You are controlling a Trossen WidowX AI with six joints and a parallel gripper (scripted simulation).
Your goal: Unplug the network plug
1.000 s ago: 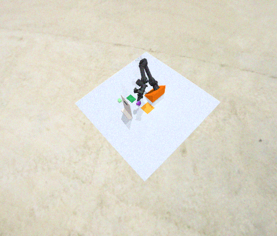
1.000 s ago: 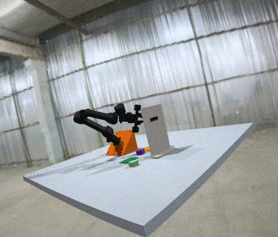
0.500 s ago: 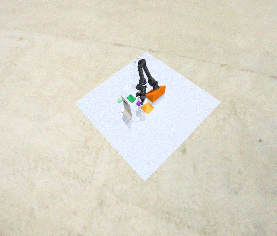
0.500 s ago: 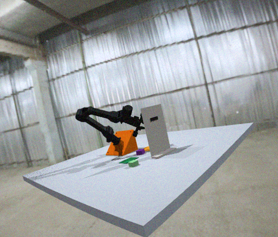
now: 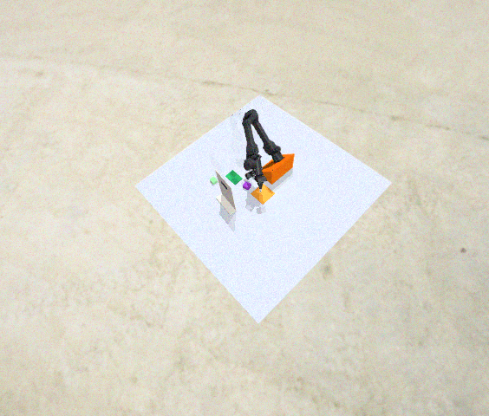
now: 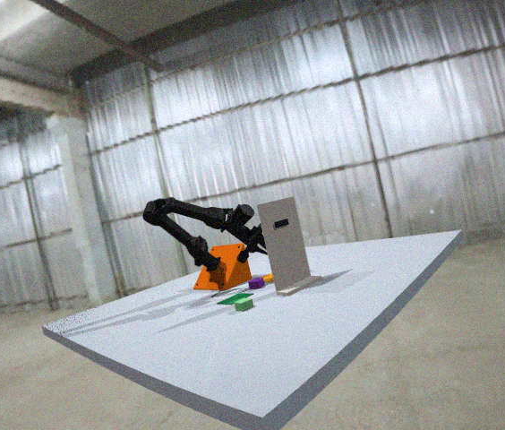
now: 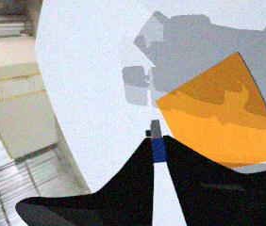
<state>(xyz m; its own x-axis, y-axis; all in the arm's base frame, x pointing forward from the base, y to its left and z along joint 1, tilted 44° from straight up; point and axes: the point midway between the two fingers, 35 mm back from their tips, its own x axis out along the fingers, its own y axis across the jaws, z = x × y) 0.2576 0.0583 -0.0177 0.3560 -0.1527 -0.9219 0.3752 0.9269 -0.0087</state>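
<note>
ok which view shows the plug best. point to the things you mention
The wrist view: the plug (image 7: 158, 150) shows there between the pincer's (image 7: 158, 139) fingertips, blue with a grey end. The top view has it too small to make out, and in the exterior view the upright panel (image 6: 285, 250) (image 5: 225, 190) hides the fingertips.
</note>
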